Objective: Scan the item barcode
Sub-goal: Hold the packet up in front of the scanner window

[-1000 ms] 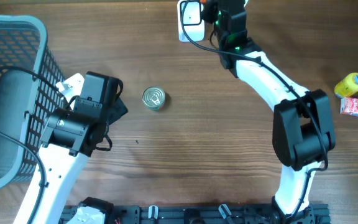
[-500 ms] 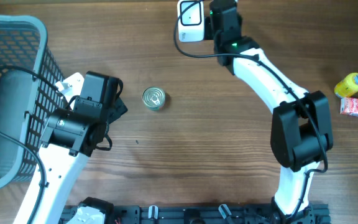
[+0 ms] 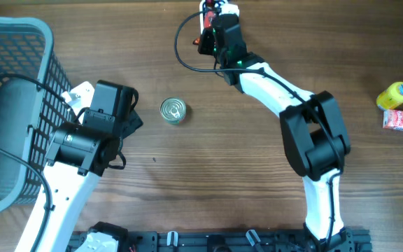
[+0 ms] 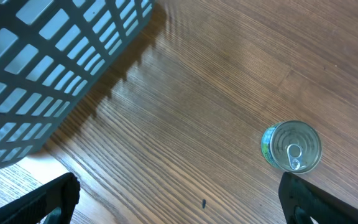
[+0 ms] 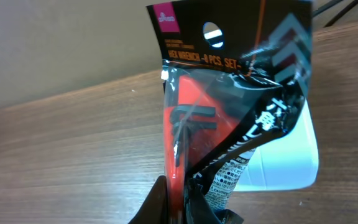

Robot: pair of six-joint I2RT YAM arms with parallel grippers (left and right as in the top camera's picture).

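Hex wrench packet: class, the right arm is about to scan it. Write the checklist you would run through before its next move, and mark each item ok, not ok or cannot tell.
1. Packet gripped: ok. The right claw is shut on the lower edge of the hex wrench packet.
2. Packet at the scanner: ok. The white scanner box sits directly behind it in the right wrist view.
3. Barcode facing the scanner: cannot tell. No barcode shows on the visible side.
4. Packet flat: not ok. The film is creased and tilted.
5. Left claw out of the way: ok. It is open and empty, over bare table between the basket and the can.
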